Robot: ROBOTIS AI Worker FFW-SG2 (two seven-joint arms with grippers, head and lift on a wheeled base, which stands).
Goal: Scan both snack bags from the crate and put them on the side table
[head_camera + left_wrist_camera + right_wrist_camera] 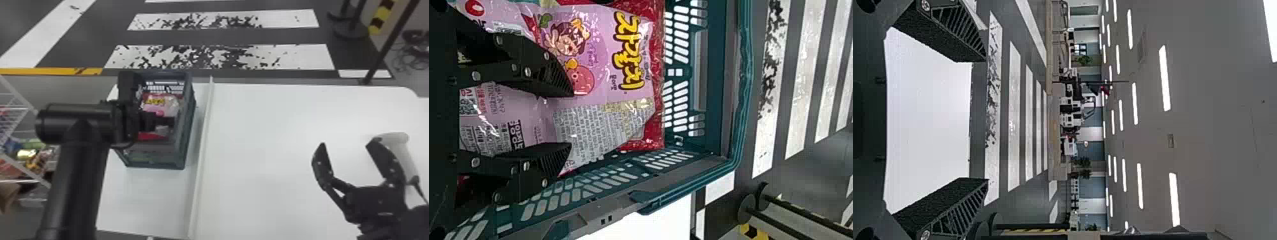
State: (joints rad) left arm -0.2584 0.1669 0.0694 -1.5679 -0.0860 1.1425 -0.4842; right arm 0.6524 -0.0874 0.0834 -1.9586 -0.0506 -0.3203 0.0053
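Pink bag [166,107] lies over the red bag [150,136] in the crate [189,127] at left. My left tool [169,122], half open, is at the pink bag, gripping nothing; my right tool [348,145] gapes empty beside the scanner [402,143].

Pink snack bag [601,47]: glossy film | crate [159,158]: matt plastic | table [281,134]: smooth, probably laminate

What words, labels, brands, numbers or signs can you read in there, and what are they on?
Pink snack bag: large yellow-and-dark lettering, clear enough, but I don't read off brand names or print, so no quote.
Same bag, grey panel: lines of fine print, too small to read.
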